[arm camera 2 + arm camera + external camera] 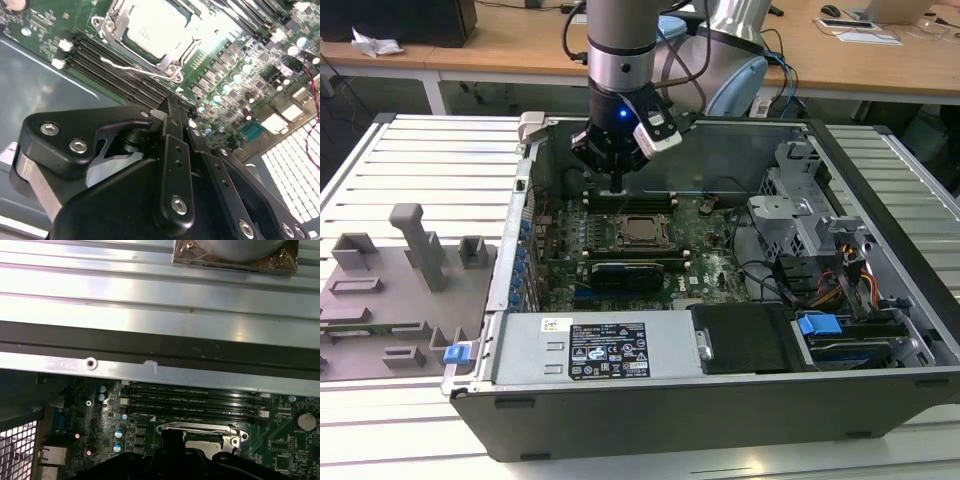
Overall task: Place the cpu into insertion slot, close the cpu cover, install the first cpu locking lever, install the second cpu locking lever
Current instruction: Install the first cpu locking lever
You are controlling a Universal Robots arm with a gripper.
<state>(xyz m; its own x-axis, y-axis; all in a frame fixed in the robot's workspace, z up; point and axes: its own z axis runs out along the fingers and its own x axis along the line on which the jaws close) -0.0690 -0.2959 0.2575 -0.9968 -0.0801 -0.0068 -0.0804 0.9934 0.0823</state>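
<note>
The cpu (638, 232) lies flat in the insertion slot (620, 245) on the green motherboard inside the open computer case. Its pale silver top (152, 27) shows in the second wrist view. The silver cpu cover (111, 25) is down around it, framing the chip, and part of that frame (232, 440) shows in the first wrist view. A thin wire locking lever (131, 67) runs along the slot's edge beside the memory slots. My gripper (616, 184) hangs just above the board at that edge, fingers (173, 111) shut together and holding nothing.
Long black memory slots (192, 401) lie between the socket and the case wall (160, 347). A black expansion card (625, 270) sits in front of the socket. The drive cage and cables (820, 250) fill the exterior view's right. A grey fixture tray (390, 290) stands outside at its left.
</note>
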